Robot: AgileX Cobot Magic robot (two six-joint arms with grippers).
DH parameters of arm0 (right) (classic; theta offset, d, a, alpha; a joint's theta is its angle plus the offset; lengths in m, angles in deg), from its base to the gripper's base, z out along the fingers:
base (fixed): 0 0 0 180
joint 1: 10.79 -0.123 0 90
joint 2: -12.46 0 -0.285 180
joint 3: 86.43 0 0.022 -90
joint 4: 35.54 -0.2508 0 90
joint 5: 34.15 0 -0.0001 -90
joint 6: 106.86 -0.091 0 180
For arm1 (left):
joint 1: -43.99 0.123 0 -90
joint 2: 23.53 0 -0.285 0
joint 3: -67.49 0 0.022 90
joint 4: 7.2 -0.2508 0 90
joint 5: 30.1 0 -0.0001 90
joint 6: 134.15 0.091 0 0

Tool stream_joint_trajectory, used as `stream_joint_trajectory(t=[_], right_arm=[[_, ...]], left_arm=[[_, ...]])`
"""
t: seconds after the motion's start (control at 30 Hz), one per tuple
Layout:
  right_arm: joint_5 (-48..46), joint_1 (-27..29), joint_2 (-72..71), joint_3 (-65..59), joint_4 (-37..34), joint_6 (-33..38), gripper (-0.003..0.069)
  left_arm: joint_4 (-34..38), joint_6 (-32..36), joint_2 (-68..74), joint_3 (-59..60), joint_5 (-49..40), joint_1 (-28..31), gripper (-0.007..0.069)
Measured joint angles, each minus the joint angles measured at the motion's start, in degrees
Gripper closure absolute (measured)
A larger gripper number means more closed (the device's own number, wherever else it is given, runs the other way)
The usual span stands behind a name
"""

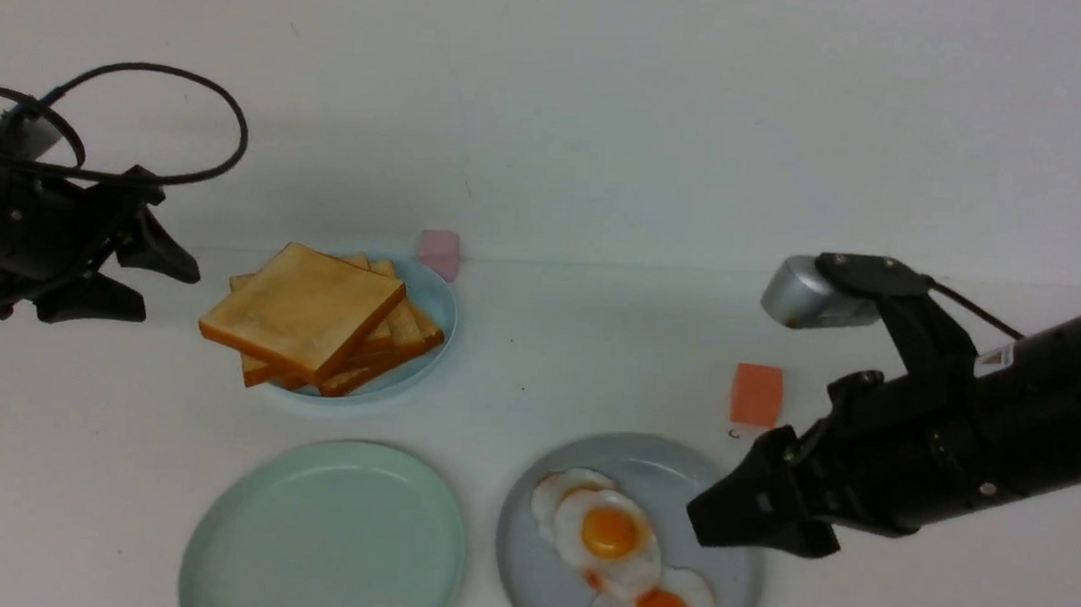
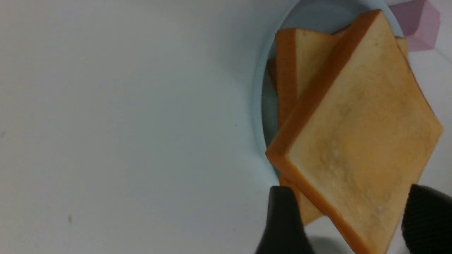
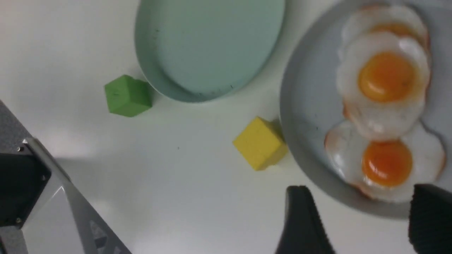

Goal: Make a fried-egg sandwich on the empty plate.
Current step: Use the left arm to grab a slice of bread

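The empty plate, pale mint green, lies at the front left and also shows in the right wrist view. No fried-egg sandwich is in view. Several toast slices are stacked on a small light-blue plate. Three fried eggs lie on a grey plate. My left gripper hangs open to the left of the toast, apart from it; from its wrist, the top slice shows past the left gripper. My right gripper is open at the grey plate's right rim, and the eggs show beyond the right gripper.
A pink cube sits behind the toast plate. An orange cube stands behind the egg plate. In the right wrist view a green cube lies beside the mint plate and a yellow cube touches the grey plate's rim.
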Motion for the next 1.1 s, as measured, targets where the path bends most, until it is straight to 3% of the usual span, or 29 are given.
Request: stream_joint_trajectory(t=[0.2, 0.4, 0.53, 0.8, 1.1], right_arm=[[0.27, 0.00, 0.00, 1.98, -0.96, 1.49, 0.0232], [1.37, 0.00, 0.00, 2.05, -0.96, 1.62, 0.0232], [1.43, 0.00, 0.00, 2.05, -1.00, 1.67, 0.0232], [1.43, 0.00, 0.00, 2.05, -1.00, 1.67, 0.0232], [-0.18, 0.00, 0.00, 2.05, -1.00, 1.67, 0.0232]], left_arm=[[7.43, 10.95, 7.45, -1.47, 4.06, 0.00, 0.0113], [12.85, 16.77, 10.57, -1.60, 3.32, 0.07, 0.0148], [14.09, 18.61, 10.58, -1.60, 2.69, 0.11, 0.0270], [14.87, 19.17, 10.01, -1.60, 0.53, 1.25, 0.0622], [16.95, 21.44, 6.49, -1.60, -1.57, 2.85, 0.0636]])
